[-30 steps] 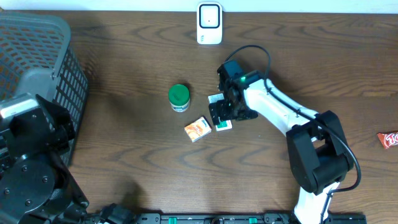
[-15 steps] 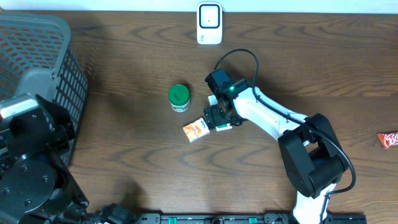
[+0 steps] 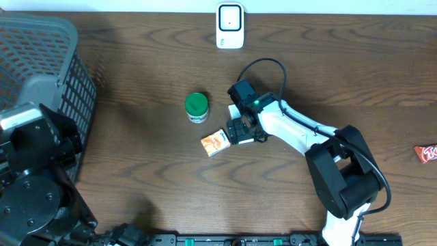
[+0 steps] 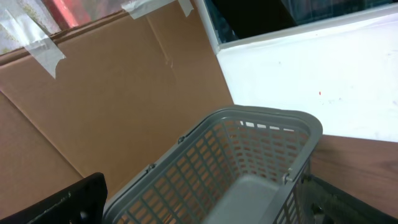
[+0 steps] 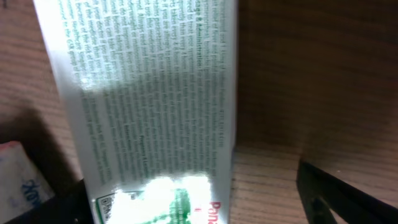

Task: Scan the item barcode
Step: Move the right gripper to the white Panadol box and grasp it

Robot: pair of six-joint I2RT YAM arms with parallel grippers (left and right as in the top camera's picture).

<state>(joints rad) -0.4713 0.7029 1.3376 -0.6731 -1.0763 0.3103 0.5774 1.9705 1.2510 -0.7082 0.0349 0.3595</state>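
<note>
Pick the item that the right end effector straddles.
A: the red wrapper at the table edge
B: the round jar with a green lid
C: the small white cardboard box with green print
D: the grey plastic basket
C: in the right wrist view the small white cardboard box with green print lies between the open fingers of the right end effector.

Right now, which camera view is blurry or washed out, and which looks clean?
Right wrist view: the white box sits so close that its print is soft, and a glare patch bleaches its lower end. Overhead view: sharp and evenly lit, with only soft shadows. Left wrist view: the grey basket is crisp, and the wall behind it is bright.
</note>
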